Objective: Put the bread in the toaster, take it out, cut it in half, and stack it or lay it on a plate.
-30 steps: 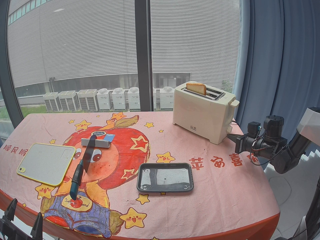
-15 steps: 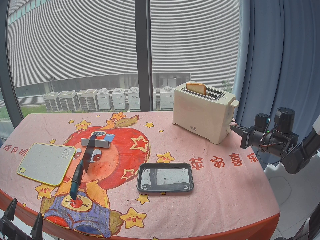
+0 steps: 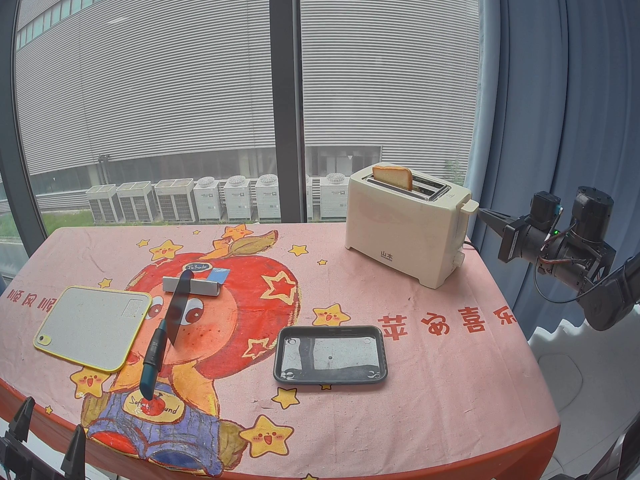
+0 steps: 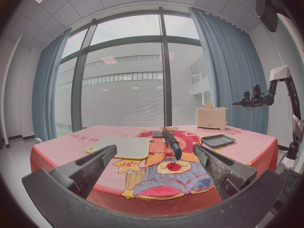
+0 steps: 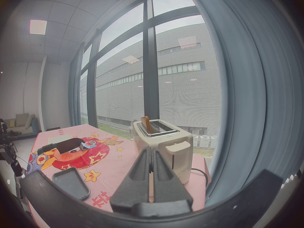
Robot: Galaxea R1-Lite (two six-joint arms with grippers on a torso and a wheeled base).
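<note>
On the pink tablecloth [image 3: 427, 381] the toaster [image 3: 400, 235] holds bread [image 3: 392, 176] in one slot; right fingers [image 5: 141, 171] pressed together; left fingers [image 4: 91, 168] spread.

Table [image 3: 433, 381]: toaster [image 3: 403, 235] at far right, bread [image 3: 392, 176] upright in its near slot. Plate [image 3: 331, 330] near centre, before and left of the toaster. Board [image 3: 93, 327] at near left; knife [image 3: 163, 338] just right of it, blade tip on the rest [image 3: 200, 287] behind. Right gripper [image 3: 481, 213] just right of the toaster, apart.
</note>
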